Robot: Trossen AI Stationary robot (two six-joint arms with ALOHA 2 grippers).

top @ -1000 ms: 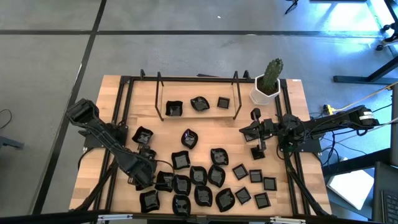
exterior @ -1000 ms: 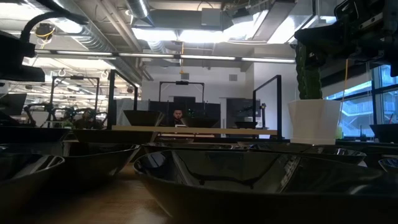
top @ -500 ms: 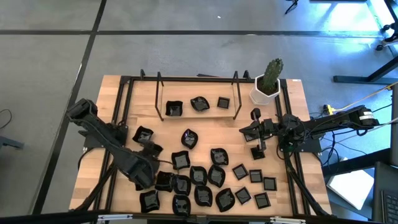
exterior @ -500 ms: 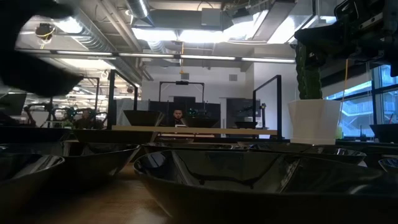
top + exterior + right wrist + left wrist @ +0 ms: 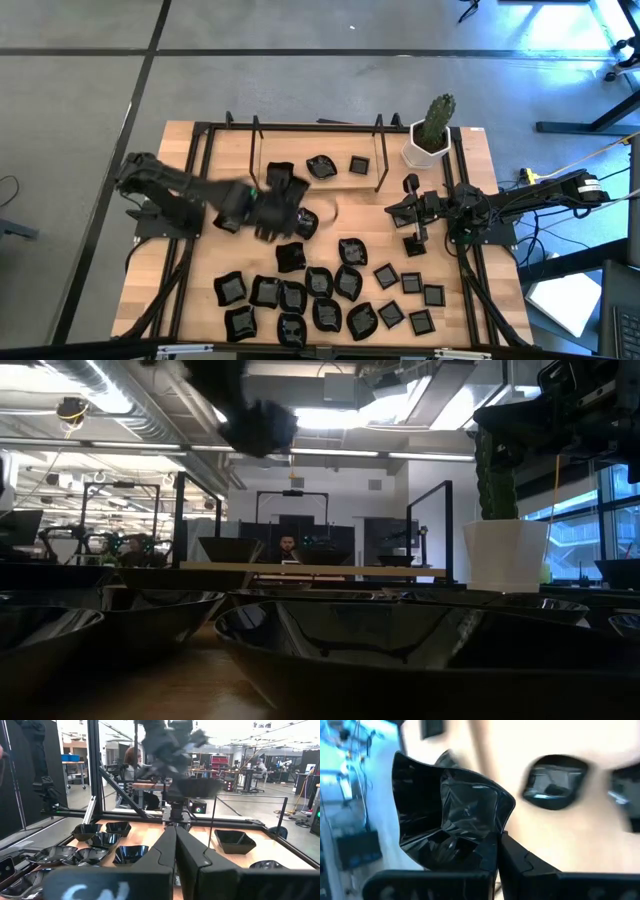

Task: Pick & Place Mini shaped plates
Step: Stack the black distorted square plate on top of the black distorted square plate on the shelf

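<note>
High view: left arm mid-carry with one plate, right arm parked

Left gripper is pinched on a wavy-edged plate above the mid-table, near the rack; I'd level it before letting go. Remaining plates sit from the front edge to mid-table and on the rack. Right gripper waits closed, empty. Only the left wrist view shows the pinch on the rim.

Robotics lab; exposed ducts, workstations

About twenty-two mini shaped plates, one cactus pot
</note>
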